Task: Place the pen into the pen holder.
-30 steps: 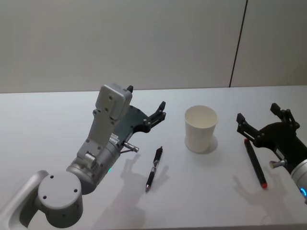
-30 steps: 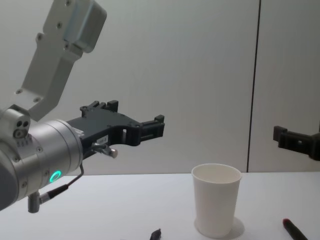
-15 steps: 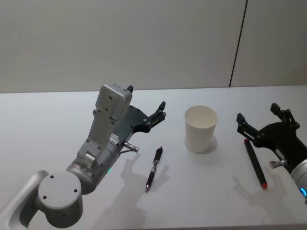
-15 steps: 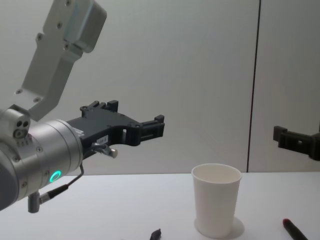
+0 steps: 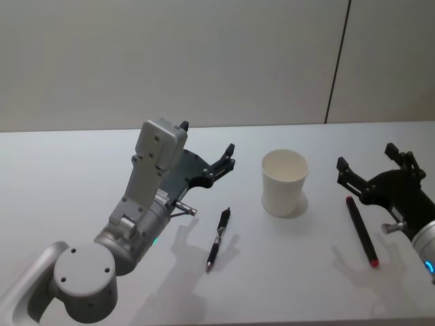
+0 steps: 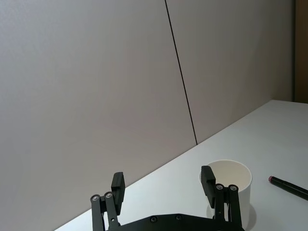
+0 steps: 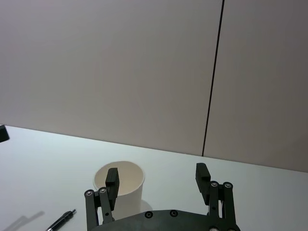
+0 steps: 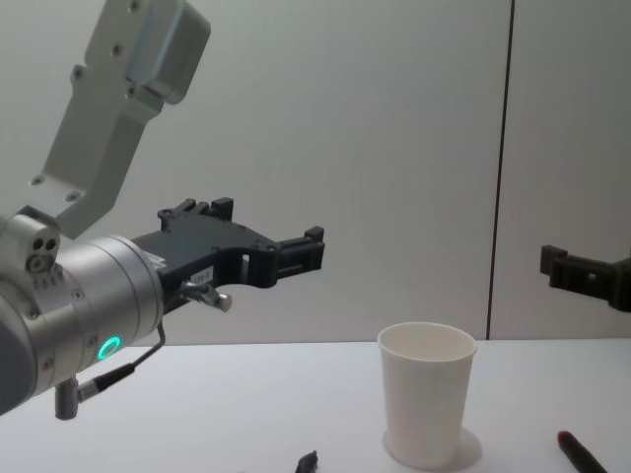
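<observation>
The pen holder, a white paper cup (image 5: 284,182) (image 8: 428,394) (image 6: 237,179) (image 7: 126,185), stands upright at the table's middle. A black pen (image 5: 218,239) (image 7: 62,220) (image 8: 309,460) lies flat in front of it, to its left. A second dark pen with a red end (image 5: 361,231) (image 6: 288,186) (image 8: 577,451) lies to the cup's right. My left gripper (image 5: 206,142) (image 6: 162,178) (image 8: 266,232) hangs open in the air behind the black pen, pointing toward the back wall. My right gripper (image 5: 367,157) (image 7: 157,174) (image 8: 557,264) is open above the red-ended pen's far end.
The white table (image 5: 68,176) runs back to a plain grey wall with a dark vertical seam (image 5: 336,68). My left arm's silver forearm (image 5: 129,231) reaches over the table's left front.
My right gripper has barely moved. The left arm, both pens and the cup have not moved.
</observation>
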